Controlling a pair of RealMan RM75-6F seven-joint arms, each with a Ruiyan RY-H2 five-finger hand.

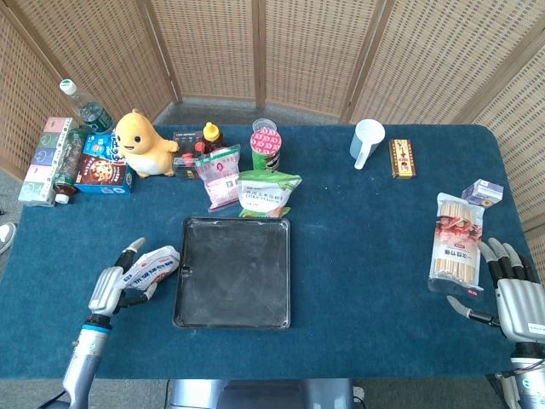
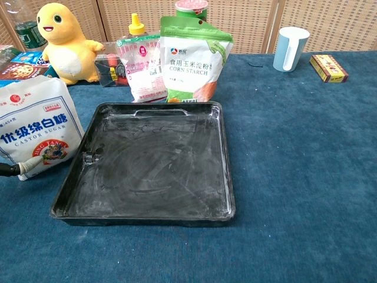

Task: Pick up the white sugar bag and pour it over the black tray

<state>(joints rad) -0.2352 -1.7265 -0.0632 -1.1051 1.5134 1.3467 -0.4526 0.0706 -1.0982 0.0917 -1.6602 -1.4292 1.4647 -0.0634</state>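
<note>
head view high overhead, chest view low and close, sharing black tray point(image 1: 233, 271) point(image 2: 147, 165)

Both views are bright and evenly lit, with soft daylight that seems to fall from above and leaves only faint, short shadows under things on the blue table point(image 1: 358, 230). The black tray point(image 2: 154, 159) shows pale, smeared sheen across its floor in the chest view (residue or glare, hard to say which). The wicker screen point(image 1: 281, 51) behind the table is well exposed, not blown out. Focus is sharp in the chest view; print on the corn starch bag point(image 2: 194, 59) reads cleanly. The head view is softer, small labels unreadable. Straight edges bend slightly near the borders.
</note>
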